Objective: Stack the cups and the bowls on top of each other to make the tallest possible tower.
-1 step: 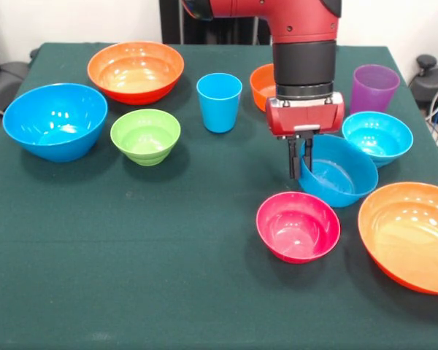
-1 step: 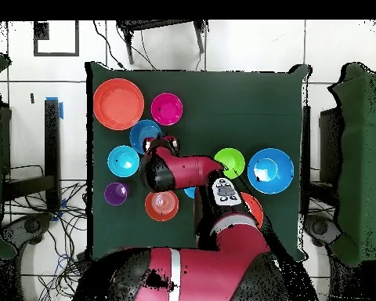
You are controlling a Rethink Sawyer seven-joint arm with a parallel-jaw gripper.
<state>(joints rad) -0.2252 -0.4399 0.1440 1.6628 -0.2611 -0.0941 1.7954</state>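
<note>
My gripper (image 1: 300, 159) reaches down from the arm and is shut on the left rim of a mid-size blue bowl (image 1: 343, 175), which sits tilted. Just in front lies a pink bowl (image 1: 298, 226). A cyan bowl (image 1: 377, 136) and the purple cup (image 1: 374, 89) are behind on the right. The light blue cup (image 1: 219, 102) stands mid-table, upright. From overhead the gripper (image 2: 152, 146) covers part of the blue bowl (image 2: 141, 130) beside the pink bowl (image 2: 167, 109). Every bowl and cup stands singly; no tower shows.
A large orange bowl (image 1: 409, 237) sits at the right edge. A second orange bowl (image 1: 135, 71), a big blue bowl (image 1: 55, 120) and a green bowl (image 1: 145, 135) are on the left. A small orange bowl (image 1: 261, 84) is half hidden behind the arm.
</note>
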